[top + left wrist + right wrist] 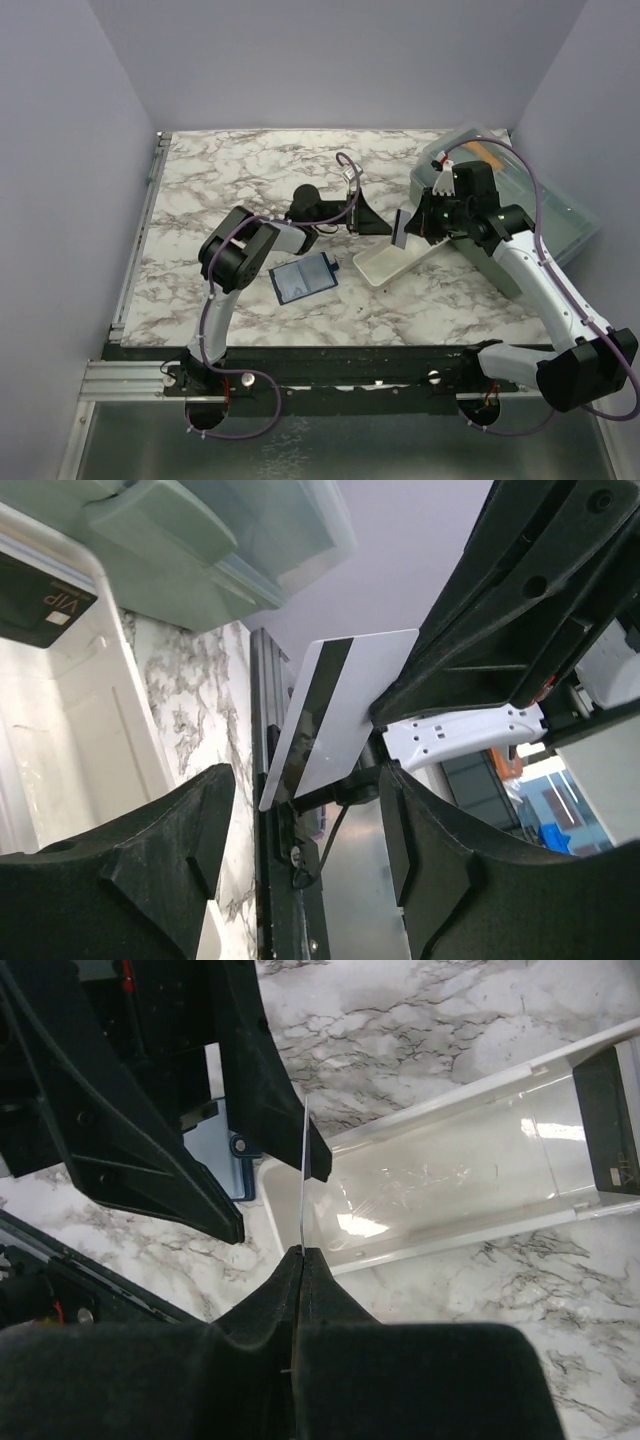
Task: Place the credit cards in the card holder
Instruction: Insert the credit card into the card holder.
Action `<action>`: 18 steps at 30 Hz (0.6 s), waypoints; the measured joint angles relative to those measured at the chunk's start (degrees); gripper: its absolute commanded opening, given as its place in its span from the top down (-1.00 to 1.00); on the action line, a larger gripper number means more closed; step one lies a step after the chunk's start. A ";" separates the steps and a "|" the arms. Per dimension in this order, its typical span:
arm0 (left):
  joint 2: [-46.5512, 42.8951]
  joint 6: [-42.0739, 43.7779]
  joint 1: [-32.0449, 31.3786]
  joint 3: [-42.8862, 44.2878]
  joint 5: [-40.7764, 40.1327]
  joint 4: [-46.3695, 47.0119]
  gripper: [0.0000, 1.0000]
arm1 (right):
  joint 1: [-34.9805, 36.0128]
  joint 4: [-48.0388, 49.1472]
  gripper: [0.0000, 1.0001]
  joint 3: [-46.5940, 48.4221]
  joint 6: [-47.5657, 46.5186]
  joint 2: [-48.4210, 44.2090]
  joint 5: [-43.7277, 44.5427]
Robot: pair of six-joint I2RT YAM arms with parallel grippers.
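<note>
Top external: one card holder (300, 278) open; right hand (300, 1258) pinches one card (401, 230).

Likely a lab: plain-walled marble robot table (230, 170).

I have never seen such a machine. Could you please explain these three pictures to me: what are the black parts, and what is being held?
These are two robot arms bolted to a marble-patterned table. One picture looks down from above. The other two come from a small camera on each arm's wrist, so the big black shapes at the bottom of them are that arm's own fingers.

On the table lie an open dark navy folding wallet, a white rectangular tray with a black card in it, and a large grey-green plastic box.

The right arm's fingers are shut on a thin pale card with a dark stripe, over one end of the tray. The left arm's fingers are open near it and hold nothing.
</note>
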 measured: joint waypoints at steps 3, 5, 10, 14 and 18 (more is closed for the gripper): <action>2.84 -4.00 -0.15 1.51 1.70 5.53 -0.24 | 0.00 0.20 0.99 -0.13 0.04 0.00 -1.42; 4.24 -6.58 -0.20 2.10 2.45 8.46 -0.14 | 0.00 0.28 0.99 -0.20 0.11 0.00 -2.12; 5.70 -11.65 -0.35 3.04 3.41 13.16 0.21 | 0.00 0.72 1.00 -0.24 0.13 0.00 -3.30; 5.79 -15.08 -0.92 3.41 4.04 14.45 0.49 | 0.00 1.42 0.99 -0.44 0.20 -0.09 -4.02; 5.79 -16.26 -0.94 3.41 4.48 14.56 0.93 | -0.11 2.43 1.00 -1.18 0.63 -0.87 -4.83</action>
